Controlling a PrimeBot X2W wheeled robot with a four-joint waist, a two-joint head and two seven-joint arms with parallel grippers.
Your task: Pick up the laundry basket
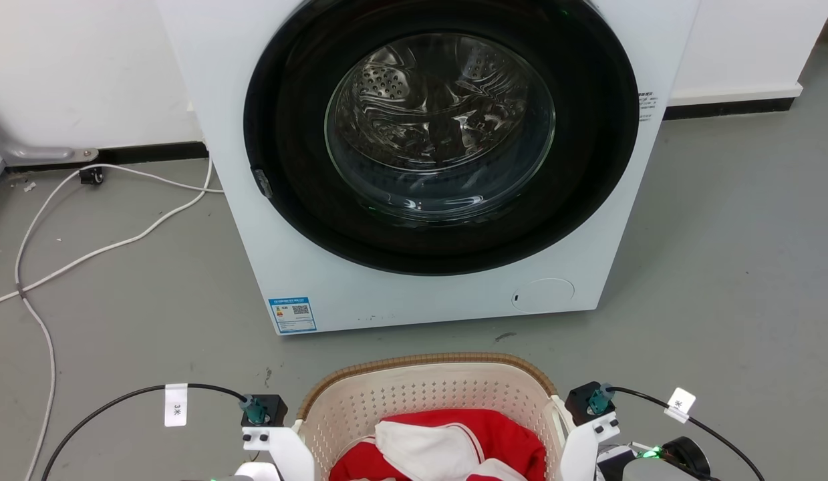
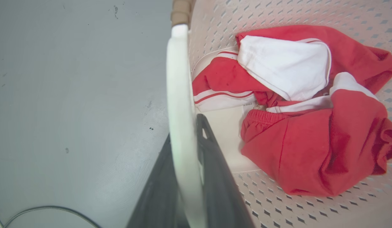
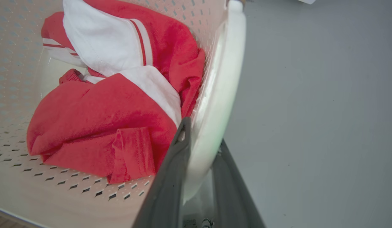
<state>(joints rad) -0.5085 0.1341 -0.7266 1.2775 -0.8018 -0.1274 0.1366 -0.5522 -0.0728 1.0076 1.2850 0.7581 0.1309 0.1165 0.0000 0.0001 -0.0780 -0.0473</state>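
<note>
While left end effector (image 2: 184, 126), right end effector (image 3: 202, 129) grip its handles (image 2: 178, 69) | laundry basket (image 1: 427, 394) holds clothes (image 1: 500, 431)

**Your count, kind by kind**

You are looking at one washing machine (image 1: 320, 280) and one laundry basket (image 1: 420, 394). The basket is carrying two white handles (image 2: 180, 79). Two grippers are showing, the left gripper (image 2: 183, 129) and the right gripper (image 3: 202, 133), each with two dark fingers (image 2: 214, 177). One heap of red-and-white clothes (image 2: 309, 152) is lying inside, and you cannot count its pieces. Two white tags (image 1: 176, 405) are hanging on two black cables (image 1: 206, 385).
</note>
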